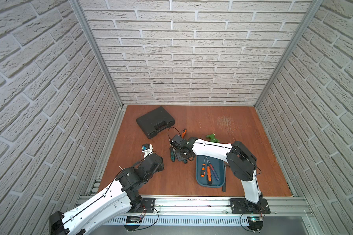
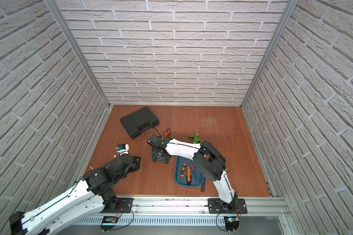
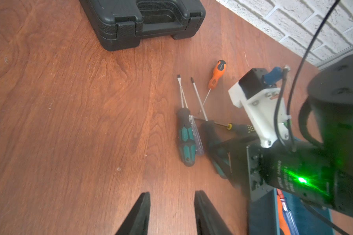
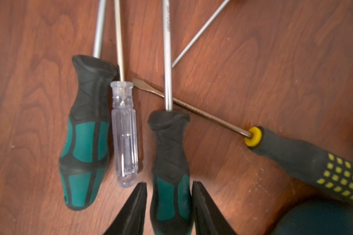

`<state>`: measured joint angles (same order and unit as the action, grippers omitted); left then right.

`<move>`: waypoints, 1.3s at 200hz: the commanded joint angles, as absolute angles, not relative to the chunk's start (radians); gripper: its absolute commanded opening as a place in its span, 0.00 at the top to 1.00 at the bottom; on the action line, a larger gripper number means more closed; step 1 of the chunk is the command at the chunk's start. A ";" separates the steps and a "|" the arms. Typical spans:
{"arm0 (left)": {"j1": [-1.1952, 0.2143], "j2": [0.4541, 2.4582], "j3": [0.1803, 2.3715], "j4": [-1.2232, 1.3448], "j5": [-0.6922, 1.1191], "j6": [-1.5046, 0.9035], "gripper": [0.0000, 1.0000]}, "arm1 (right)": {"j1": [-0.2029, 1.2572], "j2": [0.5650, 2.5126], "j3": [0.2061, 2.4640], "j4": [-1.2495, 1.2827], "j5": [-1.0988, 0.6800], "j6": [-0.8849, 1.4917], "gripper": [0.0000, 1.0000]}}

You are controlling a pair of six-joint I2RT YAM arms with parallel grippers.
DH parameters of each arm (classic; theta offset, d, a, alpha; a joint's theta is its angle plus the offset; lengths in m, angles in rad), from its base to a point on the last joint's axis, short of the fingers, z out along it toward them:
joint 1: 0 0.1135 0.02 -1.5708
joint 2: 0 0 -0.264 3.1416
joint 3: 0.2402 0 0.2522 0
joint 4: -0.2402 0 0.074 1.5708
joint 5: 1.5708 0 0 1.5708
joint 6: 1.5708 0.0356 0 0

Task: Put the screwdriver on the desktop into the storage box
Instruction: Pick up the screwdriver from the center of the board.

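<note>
Right gripper (image 4: 169, 195) sits low over the cluster of screwdrivers on the desktop (image 1: 243, 162). Its jaws straddle the butt half of one green-black screwdriver (image 4: 170, 154), one finger either side of the handle, flanks touching or nearly so; whether they are fully clamped I cannot tell. Tool lies flat on the board.

Key relation: handle's long axis runs straight out from between the jaws, shaft pointing away from the wrist, so the jaws close across the handle's width. Shaft crosses over the blade of a yellow-collared driver (image 4: 253, 136). A clear-handled driver (image 4: 124, 138) lies just beside one finger, and a second green driver (image 4: 86, 132) beyond it, both parallel.

Judgement: lifting may drag the crossed blade or nudge the clear handle.

Box (image 1: 200, 179) is near the right arm's base, already holding three drivers; right arm is plainly the nearer one.

Left gripper (image 3: 171, 213) hangs apart from the cluster, jaws partly open, holding nothing.

Target handle: black rubber with teal insets, waisted, likely grippy.
</note>
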<state>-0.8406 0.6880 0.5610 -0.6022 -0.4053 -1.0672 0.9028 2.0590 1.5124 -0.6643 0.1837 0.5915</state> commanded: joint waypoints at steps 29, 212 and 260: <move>-0.751 0.651 0.497 -0.559 -0.417 -1.036 0.62 | 0.900 2.024 1.454 -0.599 0.203 0.634 0.65; -0.687 0.580 0.462 -0.568 -0.379 -1.045 0.61 | 0.920 1.946 1.499 -0.651 0.224 0.623 0.80; -0.683 0.598 0.448 -0.536 -0.372 -1.055 0.61 | 0.957 1.706 1.371 -0.664 0.257 0.702 0.80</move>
